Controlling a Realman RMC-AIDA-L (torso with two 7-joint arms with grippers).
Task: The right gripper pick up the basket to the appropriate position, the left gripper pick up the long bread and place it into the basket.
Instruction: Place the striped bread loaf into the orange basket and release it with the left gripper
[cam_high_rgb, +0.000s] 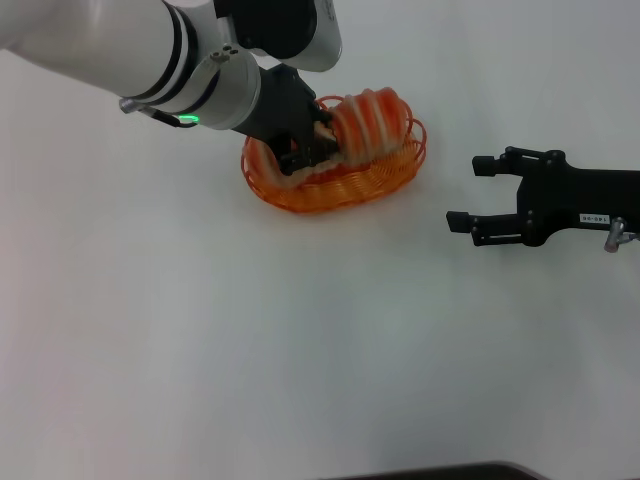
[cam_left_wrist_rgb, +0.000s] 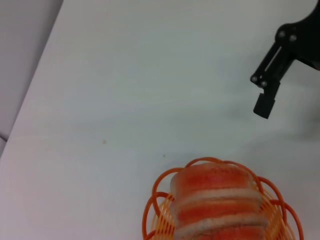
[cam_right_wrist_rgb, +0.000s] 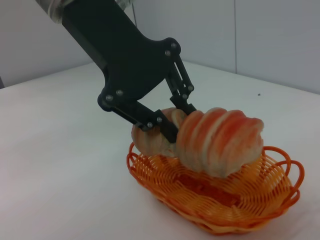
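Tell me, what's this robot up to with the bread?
The left gripper is clamped on the long bread and has it over the orange basket on the white table. From the side, the bread sits tilted, its far end low in the basket, so it isn't fully laid down yet. The right gripper is open and off to the side, touching nothing.

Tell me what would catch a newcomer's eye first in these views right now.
First, the long bread, orange crust ridges with cream stripes, gripped by the black unlabelled left gripper and sitting tilted in the oval orange wire basket at the far middle of the white table. Next, the black right gripper with its white label, open and empty, apart from the basket on the robot's right.
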